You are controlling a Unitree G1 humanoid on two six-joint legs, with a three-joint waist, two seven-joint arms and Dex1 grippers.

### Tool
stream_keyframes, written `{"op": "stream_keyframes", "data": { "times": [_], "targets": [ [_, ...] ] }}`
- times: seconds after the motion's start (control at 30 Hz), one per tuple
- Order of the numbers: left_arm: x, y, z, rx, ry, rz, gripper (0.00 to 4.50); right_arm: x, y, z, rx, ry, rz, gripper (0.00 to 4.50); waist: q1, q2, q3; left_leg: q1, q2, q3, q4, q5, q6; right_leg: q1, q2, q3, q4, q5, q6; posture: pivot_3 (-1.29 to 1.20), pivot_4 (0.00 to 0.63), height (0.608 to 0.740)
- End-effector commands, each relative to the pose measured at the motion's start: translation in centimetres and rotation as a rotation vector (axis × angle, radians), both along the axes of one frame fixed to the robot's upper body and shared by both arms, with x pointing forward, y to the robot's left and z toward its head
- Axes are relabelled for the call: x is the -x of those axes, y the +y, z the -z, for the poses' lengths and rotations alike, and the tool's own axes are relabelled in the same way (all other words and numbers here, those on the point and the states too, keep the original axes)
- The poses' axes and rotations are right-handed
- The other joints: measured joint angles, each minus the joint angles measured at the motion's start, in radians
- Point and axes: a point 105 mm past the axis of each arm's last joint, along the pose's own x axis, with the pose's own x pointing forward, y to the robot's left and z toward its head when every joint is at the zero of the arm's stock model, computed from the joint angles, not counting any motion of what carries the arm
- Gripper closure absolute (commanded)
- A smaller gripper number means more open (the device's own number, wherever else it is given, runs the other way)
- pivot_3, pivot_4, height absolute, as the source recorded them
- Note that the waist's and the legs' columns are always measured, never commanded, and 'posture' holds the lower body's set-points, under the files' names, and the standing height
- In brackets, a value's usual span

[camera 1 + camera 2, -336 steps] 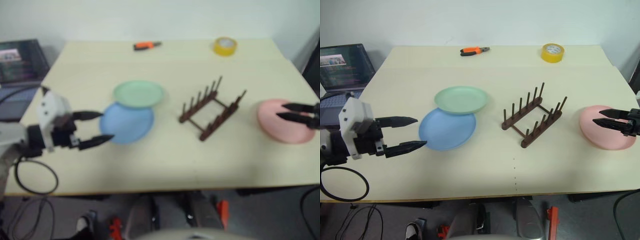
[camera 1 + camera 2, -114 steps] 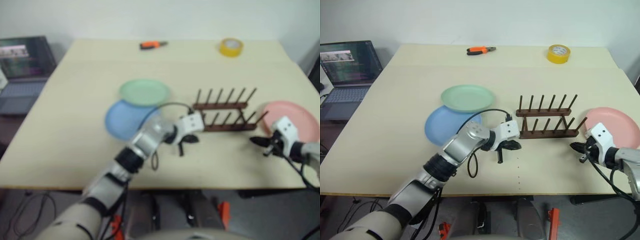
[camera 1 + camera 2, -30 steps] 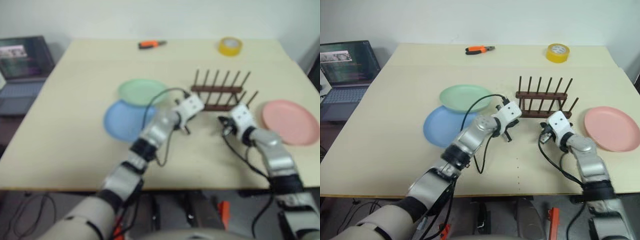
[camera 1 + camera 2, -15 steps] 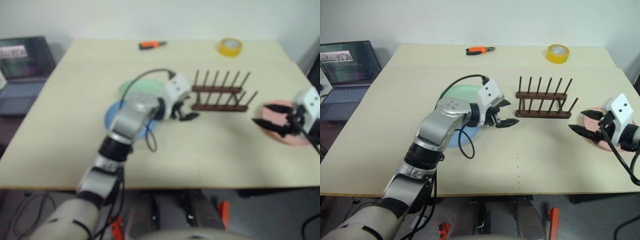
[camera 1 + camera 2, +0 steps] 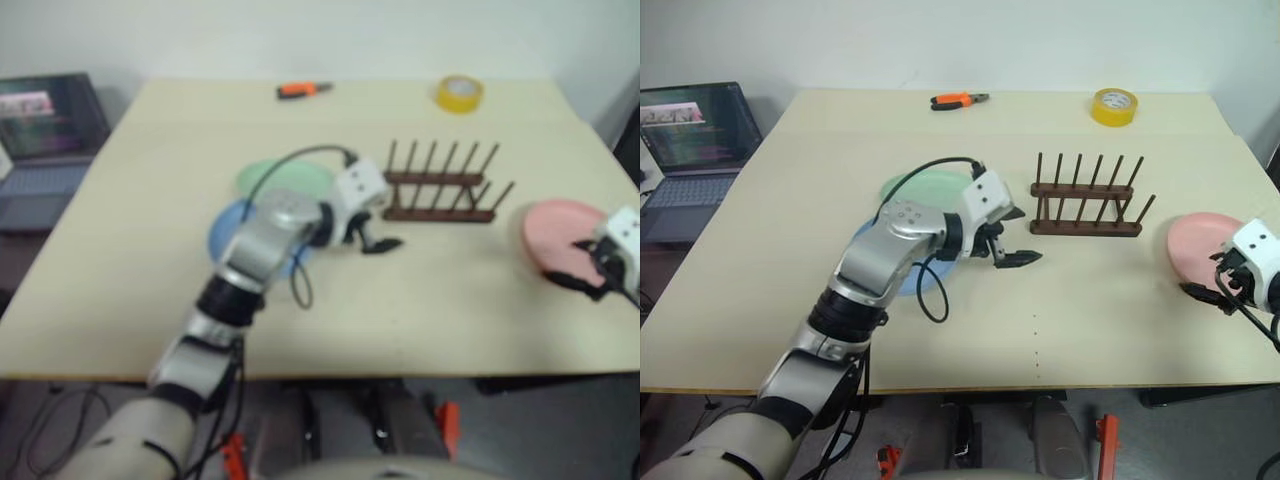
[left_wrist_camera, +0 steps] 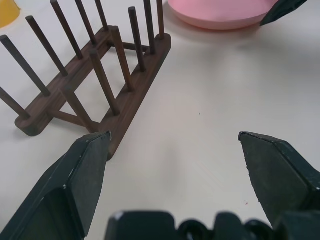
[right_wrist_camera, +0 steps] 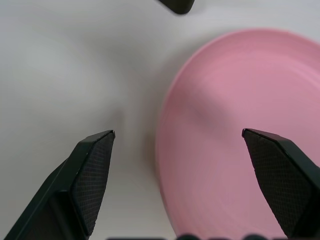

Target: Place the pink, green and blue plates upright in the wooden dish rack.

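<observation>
Bench: a pale cream bench (image 5: 790, 250) against a white wall, and all the action is on top of it.
Rack: the wooden dish rack (image 5: 1086, 210) stands mid-bench, pegs up, and not one plate is in it yet.
Pink plate: the pink plate (image 5: 1200, 245) lies flat at the right edge of the bench, well apart from the rack.
Green and blue: the green plate (image 5: 925, 188) overlaps the blue plate (image 5: 868, 248) on the left, both flat and partly behind the left arm.
Right gripper: the right gripper (image 5: 1217, 287) hovers at the near rim of the pink plate, jaws wide apart, nothing held. The right wrist view has the rim running up between the fingertips (image 7: 92, 170).
Left gripper: the left gripper (image 5: 1002, 240) hangs just beside the rack's left end, jaws spread and empty.
Step in hand: lining up the first pick, I'd say, with the pink plate as the target.
Next move: get one finger under that rim and one over, close, lift, tip the plate on edge, then carry it to a slot between pegs.
Hedge: whether the lower finger already touches the bench is hard to call from here.
Count: three plates, one rack, two grippers.
Extras: one yellow tape roll (image 5: 1112, 105), one pair of orange pliers (image 5: 958, 100), one laptop (image 5: 695, 135).
</observation>
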Motion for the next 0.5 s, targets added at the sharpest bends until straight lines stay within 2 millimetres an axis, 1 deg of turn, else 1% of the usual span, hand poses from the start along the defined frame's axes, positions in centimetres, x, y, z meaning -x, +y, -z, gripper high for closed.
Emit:
{"op": "stream_keyframes", "data": {
  "times": [0.03,0.27,0.3,0.33,0.43,0.5],
  "targets": [
    [0.5,-0.1,-0.9,0.010,-0.044,0.012,0.00,-0.4,-0.2,-0.5,0.032,-0.004,-0.026,0.03,0.001,0.000,0.000,0.000,0.000,0.000,0.000,0.000,0.000,0.000,0.000,0.000,0.000,0.000,0.000,0.00,0.150,0.740],
    [0.5,0.3,-0.8,0.010,-0.045,-0.014,0.00,-0.6,-0.7,1.4,0.053,0.053,-0.009,0.03,0.001,0.000,0.000,0.000,0.000,0.000,0.000,0.000,0.000,0.000,0.000,0.000,0.000,0.000,0.000,0.00,0.150,0.740],
    [0.5,0.4,-0.8,0.009,-0.047,-0.017,0.00,-0.6,-0.7,1.6,0.052,0.060,-0.009,0.41,0.001,0.000,0.000,0.000,0.000,0.000,0.000,0.000,0.000,0.000,0.000,0.000,0.000,0.000,0.001,0.00,0.150,0.740],
    [0.5,0.5,-0.8,0.006,-0.048,-0.020,0.00,-0.6,-0.6,1.7,0.050,0.062,-0.010,0.66,0.001,0.000,0.000,0.000,0.000,0.000,0.000,0.000,0.000,0.000,0.000,0.000,0.000,0.000,0.000,0.00,0.150,0.740],
    [0.4,0.7,-0.8,0.001,-0.051,-0.030,0.00,-0.7,-0.5,2.1,0.046,0.061,-0.008,1.67,0.001,0.000,0.000,0.000,0.000,0.000,0.000,0.000,0.000,0.000,0.000,0.000,0.000,0.000,0.001,0.00,0.150,0.740],
    [0.4,0.7,-0.8,-0.001,-0.052,-0.031,0.00,-0.7,-0.5,2.3,0.049,0.064,-0.004,2.41,0.001,0.000,0.000,0.000,0.000,0.000,0.000,0.000,0.000,0.000,0.000,0.000,0.001,0.000,0.001,0.00,0.150,0.740]
  ]
}}
